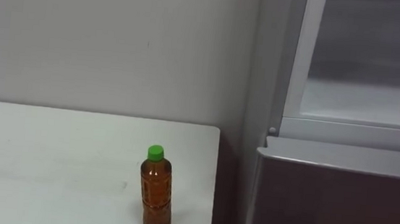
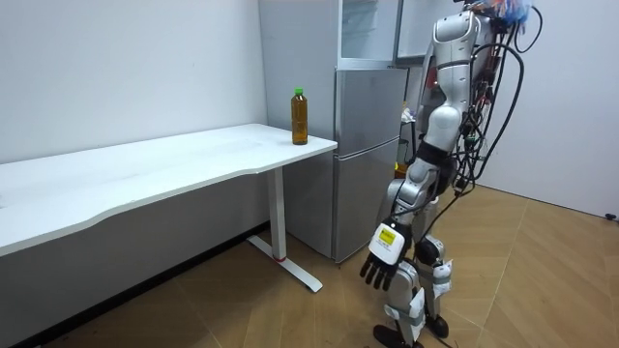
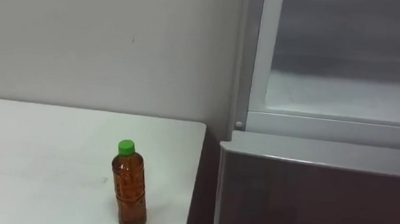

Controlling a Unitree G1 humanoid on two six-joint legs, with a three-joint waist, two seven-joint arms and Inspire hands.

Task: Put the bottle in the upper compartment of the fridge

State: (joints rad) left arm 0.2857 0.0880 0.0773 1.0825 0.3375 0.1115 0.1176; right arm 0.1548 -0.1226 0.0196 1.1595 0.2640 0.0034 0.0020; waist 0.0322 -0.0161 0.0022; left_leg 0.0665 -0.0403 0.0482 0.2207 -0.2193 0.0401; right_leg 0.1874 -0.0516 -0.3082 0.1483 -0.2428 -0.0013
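The long white desk-style table (image 2: 145, 169) stretches away to the left of the robot's left hand (image 2: 385, 259), with its top well above that hand. The tall grey 3-door fridge (image 2: 366, 145) stands just ahead of the hand. Its two lower doors are closed, and its pale upper compartment (image 1: 365, 90) is open, far above the hand. The clear plastic bottle of brown drink (image 1: 156, 193), topped by a small green cap (image 1: 155, 151), stands upright near the table corner closest to the fridge. It is up and ahead of the hand, well apart from it and untouched.

The left hand hangs low beside the robot's leg with its fingers loosely spread and empty.

The step in hand appears to be the reach for the bottle, and nothing of the task is done yet. To do it well:

1. Raise the hand above the table edge before moving forward, so the fingers do not strike the rim.
2. Approach the bottle from the side, level with its label band and below the cap.
3. Wrap the thumb and fingers around the body before lifting, because a tall narrow bottle will likely tip at a glancing touch.
4. Lift straight up and keep it upright on the way towards the upper compartment.
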